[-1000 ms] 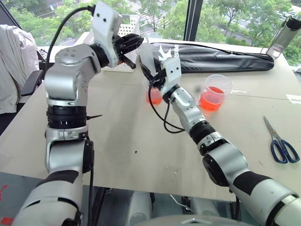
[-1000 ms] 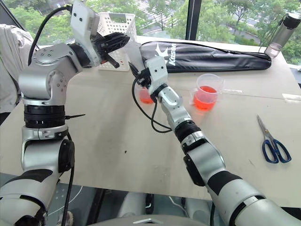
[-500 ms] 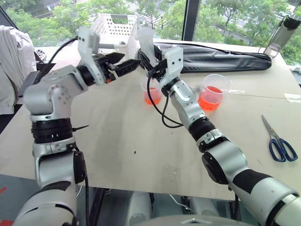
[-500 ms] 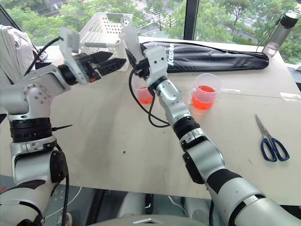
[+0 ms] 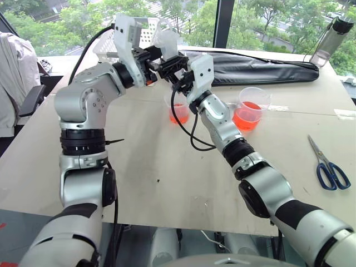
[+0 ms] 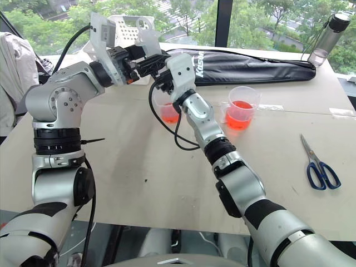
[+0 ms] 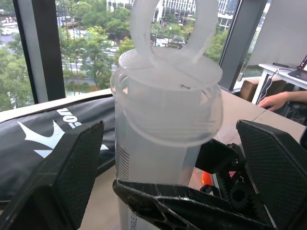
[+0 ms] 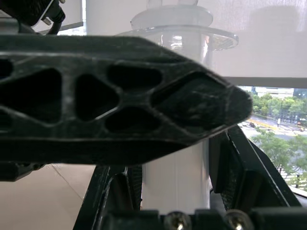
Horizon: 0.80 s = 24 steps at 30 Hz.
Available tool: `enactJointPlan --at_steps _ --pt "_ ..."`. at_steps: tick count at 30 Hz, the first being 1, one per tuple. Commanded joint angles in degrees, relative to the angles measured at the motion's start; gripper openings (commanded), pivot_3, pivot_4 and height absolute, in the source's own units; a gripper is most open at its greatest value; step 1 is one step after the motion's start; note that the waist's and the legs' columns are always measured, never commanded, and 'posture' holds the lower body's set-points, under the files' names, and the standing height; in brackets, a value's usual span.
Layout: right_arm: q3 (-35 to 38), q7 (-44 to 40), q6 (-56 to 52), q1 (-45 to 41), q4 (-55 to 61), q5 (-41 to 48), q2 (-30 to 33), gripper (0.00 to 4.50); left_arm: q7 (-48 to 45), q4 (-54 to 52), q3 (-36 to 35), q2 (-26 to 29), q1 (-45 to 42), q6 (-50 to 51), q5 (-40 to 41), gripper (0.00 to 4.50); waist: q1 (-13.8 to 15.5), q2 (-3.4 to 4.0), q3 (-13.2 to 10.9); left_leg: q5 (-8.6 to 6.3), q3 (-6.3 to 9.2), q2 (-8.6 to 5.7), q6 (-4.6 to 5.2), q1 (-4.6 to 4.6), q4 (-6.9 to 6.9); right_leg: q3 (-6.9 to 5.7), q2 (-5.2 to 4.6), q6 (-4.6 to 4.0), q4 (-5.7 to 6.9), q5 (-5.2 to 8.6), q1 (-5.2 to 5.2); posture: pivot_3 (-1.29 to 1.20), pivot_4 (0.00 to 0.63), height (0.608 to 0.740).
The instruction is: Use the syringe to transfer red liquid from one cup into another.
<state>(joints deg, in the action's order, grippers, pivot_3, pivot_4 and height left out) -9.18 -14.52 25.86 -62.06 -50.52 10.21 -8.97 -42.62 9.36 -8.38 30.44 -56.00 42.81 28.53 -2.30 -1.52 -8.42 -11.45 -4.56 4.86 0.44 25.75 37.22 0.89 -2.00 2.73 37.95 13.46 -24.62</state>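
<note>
a: two grippers are meeting above the table [image 5: 167,183] right now. the right gripper [image 5: 177,65] is clamping its black fingers on the barrel of the syringe [image 5: 167,44], holding it upright with the white plunger end on top.

b: and the left gripper [image 5: 157,60]?

a: its fingers are standing wide apart, one on each side of the syringe's upper end. in the left wrist view the two pads [image 7: 72,172] are flanking the flange without touching it.

b: where are the cups sitting?

a: the narrower cup [image 5: 179,110] is standing on the table just below the held syringe, with red liquid [image 5: 179,115] in its bottom. the wider cup [image 5: 250,109] is sitting well to the right of it, also holding red liquid.

b: anything else lying around?

a: a black bag [image 5: 261,68] is lying along the far edge, a white basket [image 6: 130,23] is sitting behind the left gripper, scissors [image 5: 329,169] are lying near the right edge, and a bottle [image 5: 331,34] is standing at the far right corner.
</note>
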Motion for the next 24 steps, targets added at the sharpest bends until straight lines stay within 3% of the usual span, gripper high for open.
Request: enactJointPlan --at_steps 1,3,7,8,14,20,24 --pt "0.08 0.32 1.76 -2.7 2.6 -0.12 -8.94 1.44 -0.03 -0.12 0.21 0.68 -1.92 -2.57 -1.04 4.25 0.0 0.0 0.0 0.0 0.0 0.0 0.0 0.0 0.0 0.0 0.0 0.0 0.0 0.0 0.0 0.0 0.15 0.724" --pt "0.14 0.32 1.77 -2.7 2.57 -0.2 -8.96 1.44 -0.07 -0.18 0.43 0.41 -1.71 -3.3 -1.34 3.75 0.01 0.0 0.0 0.0 0.01 0.0 0.0 0.0 0.0 -0.01 0.0 0.0 0.0 0.0 0.0 0.0 0.15 0.724" --pt "0.25 0.28 1.81 -2.73 2.48 -0.36 -9.0 1.44 -0.06 -0.35 0.41 0.17 -1.5 -3.87 -1.51 1.88 0.03 0.0 0.0 0.0 0.0 0.0 -0.01 0.01 0.0 0.0 0.0 0.0 -0.01 0.0 0.0 0.0 0.15 0.724" --pt "0.25 0.25 1.81 -2.72 2.44 -0.39 -9.0 1.44 0.0 -0.36 0.28 0.09 -1.49 -4.06 -1.49 1.68 0.03 0.0 0.0 0.0 0.0 0.0 -0.01 0.01 0.0 0.0 0.0 0.0 -0.01 0.0 0.0 0.0 0.15 0.724" --pt "-0.55 -2.69 -0.14 -2.08 3.13 0.02 -8.33 1.44 0.12 -0.12 -0.27 0.05 -1.23 -4.89 -1.39 1.69 0.03 0.0 0.0 0.0 0.0 0.0 -0.01 0.0 0.0 0.0 0.0 0.0 0.0 0.0 0.0 0.0 0.15 0.724" --pt "-0.64 -0.83 -1.21 -1.66 4.24 -2.14 -6.55 4.4 0.79 1.34 -1.5 -0.23 -1.4 -6.44 -1.16 1.54 0.03 0.0 0.0 0.0 0.01 0.0 0.0 0.0 0.0 -0.01 0.0 0.0 0.0 0.0 0.0 0.0 0.15 0.724" --pt "-0.67 -0.57 -4.65 -0.14 8.26 -2.97 -3.65 4.5 1.66 3.29 -3.07 -0.37 -1.63 -6.68 -0.57 1.54 0.06 0.0 0.0 0.0 0.01 0.0 0.0 0.01 0.0 -0.01 0.0 0.0 -0.01 0.0 0.0 0.0 0.15 0.724"
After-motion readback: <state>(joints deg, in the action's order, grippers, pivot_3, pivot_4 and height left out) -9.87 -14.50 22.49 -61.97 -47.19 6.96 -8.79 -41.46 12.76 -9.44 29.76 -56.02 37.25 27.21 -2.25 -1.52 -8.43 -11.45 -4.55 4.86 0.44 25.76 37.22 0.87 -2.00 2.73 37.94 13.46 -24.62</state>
